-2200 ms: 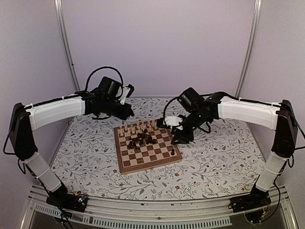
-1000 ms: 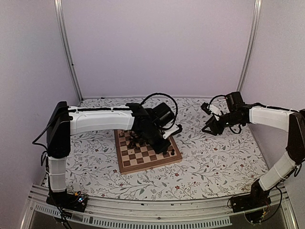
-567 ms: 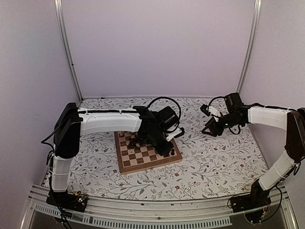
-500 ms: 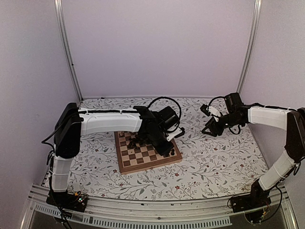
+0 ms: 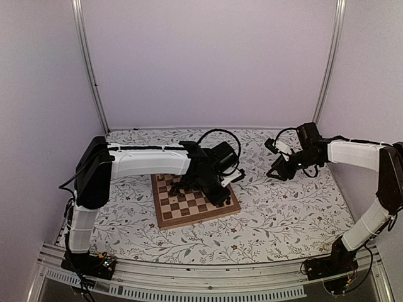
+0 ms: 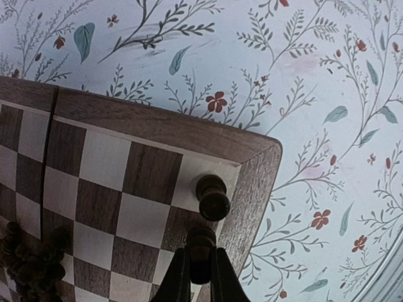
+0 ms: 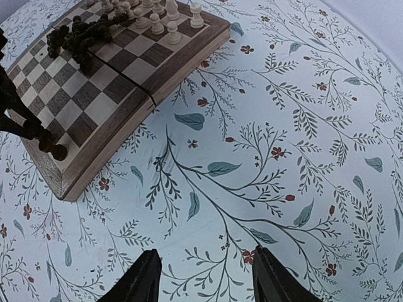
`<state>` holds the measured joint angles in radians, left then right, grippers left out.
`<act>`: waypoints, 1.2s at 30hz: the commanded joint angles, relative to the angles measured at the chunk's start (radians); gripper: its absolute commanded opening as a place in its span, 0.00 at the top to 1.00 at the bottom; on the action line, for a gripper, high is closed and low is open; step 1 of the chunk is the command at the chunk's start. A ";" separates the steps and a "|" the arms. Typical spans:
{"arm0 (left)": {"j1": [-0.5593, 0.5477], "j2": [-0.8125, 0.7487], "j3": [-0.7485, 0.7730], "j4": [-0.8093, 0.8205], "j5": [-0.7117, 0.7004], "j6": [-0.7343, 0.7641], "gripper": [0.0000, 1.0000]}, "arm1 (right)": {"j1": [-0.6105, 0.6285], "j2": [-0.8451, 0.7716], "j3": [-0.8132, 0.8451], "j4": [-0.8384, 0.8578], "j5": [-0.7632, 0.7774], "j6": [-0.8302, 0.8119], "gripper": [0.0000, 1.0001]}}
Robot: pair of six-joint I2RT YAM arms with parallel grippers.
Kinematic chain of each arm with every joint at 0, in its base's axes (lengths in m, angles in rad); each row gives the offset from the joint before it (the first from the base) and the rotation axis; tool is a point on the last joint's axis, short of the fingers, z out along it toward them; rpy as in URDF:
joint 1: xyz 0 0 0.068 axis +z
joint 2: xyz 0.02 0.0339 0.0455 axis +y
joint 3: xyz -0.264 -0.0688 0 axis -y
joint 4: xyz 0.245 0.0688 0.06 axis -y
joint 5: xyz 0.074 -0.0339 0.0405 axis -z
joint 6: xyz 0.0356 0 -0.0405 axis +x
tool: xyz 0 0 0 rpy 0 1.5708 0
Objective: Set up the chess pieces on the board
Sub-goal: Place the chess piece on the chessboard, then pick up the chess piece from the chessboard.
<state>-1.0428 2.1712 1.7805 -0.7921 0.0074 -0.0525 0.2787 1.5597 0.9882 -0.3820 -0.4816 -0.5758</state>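
walls: plain pale lilac panels [image 5: 208, 63] at back and both sides | back corners: two silver metal posts [image 5: 90, 69] | table: white cover [image 5: 283, 207] printed with grey-green leaves and small red flowers | near edge: aluminium rail [image 5: 208, 284] | light: soft, even

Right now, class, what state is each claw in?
Left claw: shut on a dark piece.
Right claw: open, empty.

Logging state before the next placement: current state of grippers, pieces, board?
left gripper: shut on a dark piece, at the board's edge.
held dark piece: upright, beside the corner piece.
corner dark piece: upright on the corner square.
other dark pieces: heaped mid-board.
pale pieces: upright near one edge.
right gripper: open, empty, off the board.
board: opened flat.
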 commanded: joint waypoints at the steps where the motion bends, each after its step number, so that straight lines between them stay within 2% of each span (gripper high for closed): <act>1: -0.007 0.025 0.023 -0.019 -0.047 0.006 0.96 | 0.002 0.011 0.024 -0.010 -0.015 -0.007 0.47; 9: -0.001 0.032 0.023 -0.020 -0.043 0.006 0.88 | 0.001 0.018 0.023 -0.013 -0.015 -0.009 0.47; 15: -0.002 0.011 0.033 -0.030 -0.036 0.000 0.67 | 0.001 0.023 0.027 -0.015 -0.018 -0.010 0.47; 17: -0.003 -0.011 0.049 -0.038 -0.032 -0.006 0.64 | 0.001 0.023 0.027 -0.017 -0.018 -0.009 0.47; 23: 0.007 -0.111 0.071 -0.046 -0.071 0.002 0.61 | 0.001 0.026 0.029 -0.018 -0.022 -0.007 0.47; 26: 0.046 -0.152 0.079 -0.041 -0.121 0.000 0.60 | 0.001 0.028 0.029 -0.018 -0.020 -0.010 0.47; 30: 0.111 -0.156 0.080 -0.044 -0.185 -0.002 0.62 | 0.001 0.026 0.030 -0.020 -0.020 -0.011 0.47; 36: 0.165 -0.102 0.076 -0.066 -0.173 -0.016 0.62 | 0.001 0.028 0.029 -0.021 -0.013 -0.012 0.47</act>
<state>-0.9058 2.0293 1.8530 -0.8318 -0.1452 -0.0566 0.2787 1.5745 0.9901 -0.3962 -0.4858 -0.5804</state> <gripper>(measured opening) 0.384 0.533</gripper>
